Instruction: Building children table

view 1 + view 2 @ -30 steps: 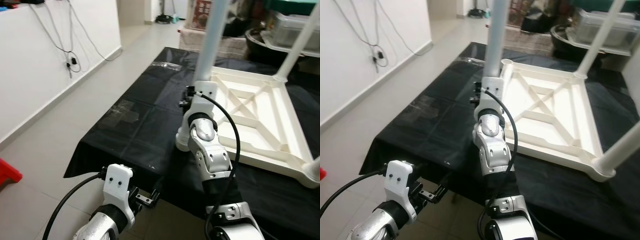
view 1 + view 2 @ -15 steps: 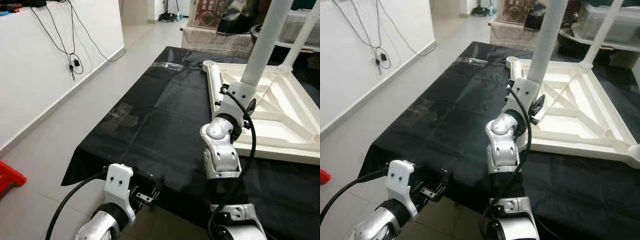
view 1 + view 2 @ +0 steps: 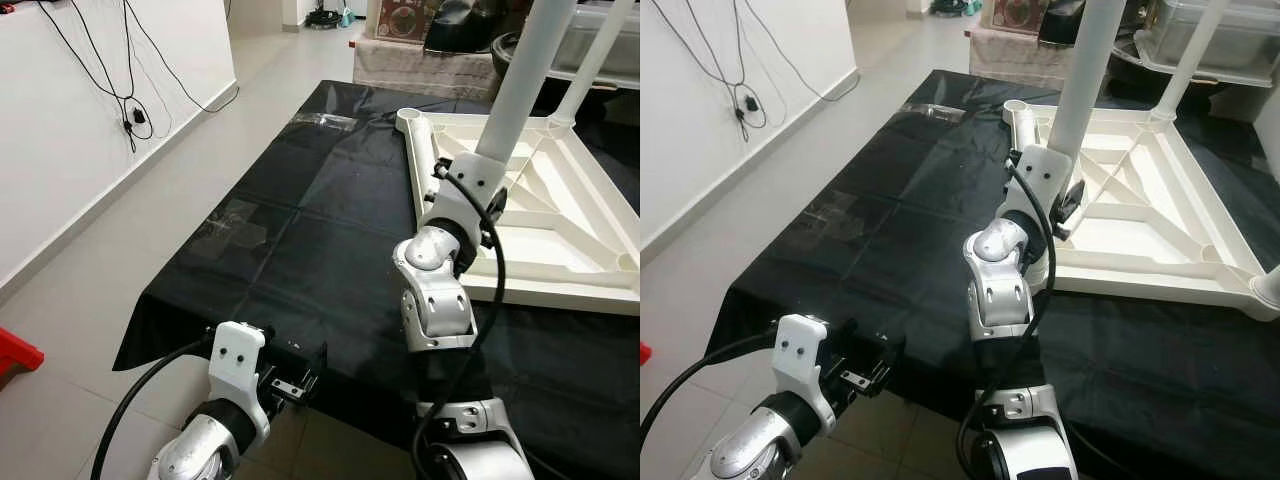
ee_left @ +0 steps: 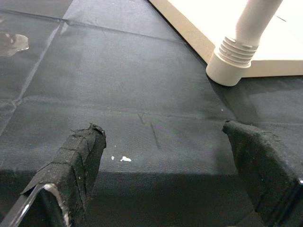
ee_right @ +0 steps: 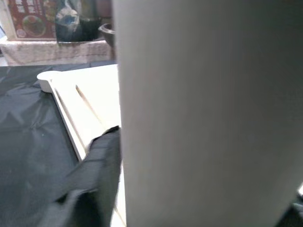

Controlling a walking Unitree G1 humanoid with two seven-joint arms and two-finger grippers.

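Observation:
A white children's table top (image 3: 560, 215) lies upside down on a black cloth (image 3: 300, 240). Its far-left corner socket (image 3: 408, 117) is bare. My right gripper (image 3: 480, 175) is shut on a white table leg (image 3: 520, 80), which leans up and to the right over the frame's left rail. In the right wrist view the leg (image 5: 208, 113) is very close, with one black finger (image 5: 102, 175) beside it. Another leg (image 3: 592, 65) stands in the far corner. My left gripper (image 3: 295, 380) hovers open at the cloth's near edge, holding nothing. Its fingers (image 4: 75, 156) point toward a mounted leg's ribbed base (image 4: 234, 59).
A white wall with hanging cables (image 3: 130, 110) runs along the left, with tiled floor (image 3: 100, 260) between it and the cloth. A red object (image 3: 15, 355) lies on the floor at the near left. Boxes and bins (image 3: 420, 20) crowd the far end.
The right gripper has swung the leg from upright beside the frame to a lean over it. The camera has shifted slightly. The left gripper stays put.

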